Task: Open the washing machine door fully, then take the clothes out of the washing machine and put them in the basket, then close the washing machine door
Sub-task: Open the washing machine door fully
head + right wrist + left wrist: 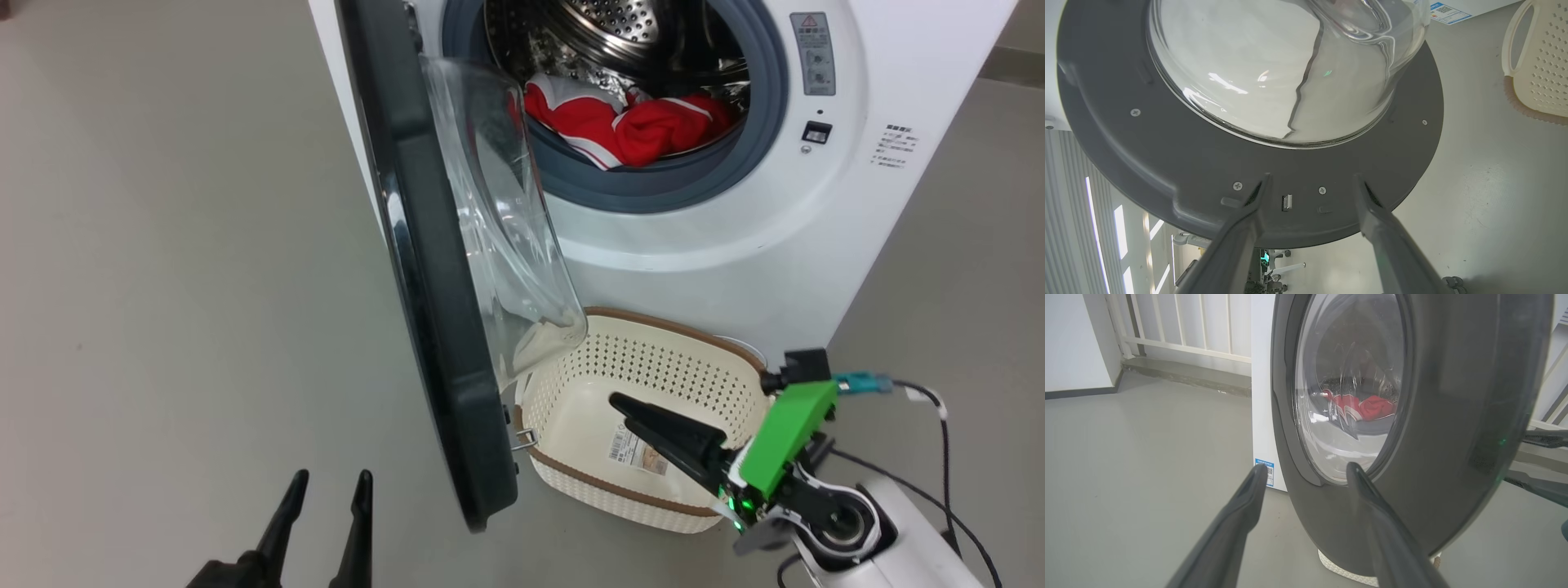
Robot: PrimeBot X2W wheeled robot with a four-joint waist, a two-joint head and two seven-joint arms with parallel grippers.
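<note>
The right hand [1311, 177], fingers spread, faces the inner side of the washing machine door [1167, 159].

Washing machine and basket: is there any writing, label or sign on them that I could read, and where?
No words can be read.
On the washing machine front, the warning label: red triangle sign, print too small.
Further right, the printed lines: too small.
Low on the machine's side, the blue label: a square code, words blurred.
On the basket bottom, the sticker: barcode, print too small.

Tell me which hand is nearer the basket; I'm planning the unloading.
Right. The right hand hovers by the basket; the left hand is beyond the washing machine door.
</note>
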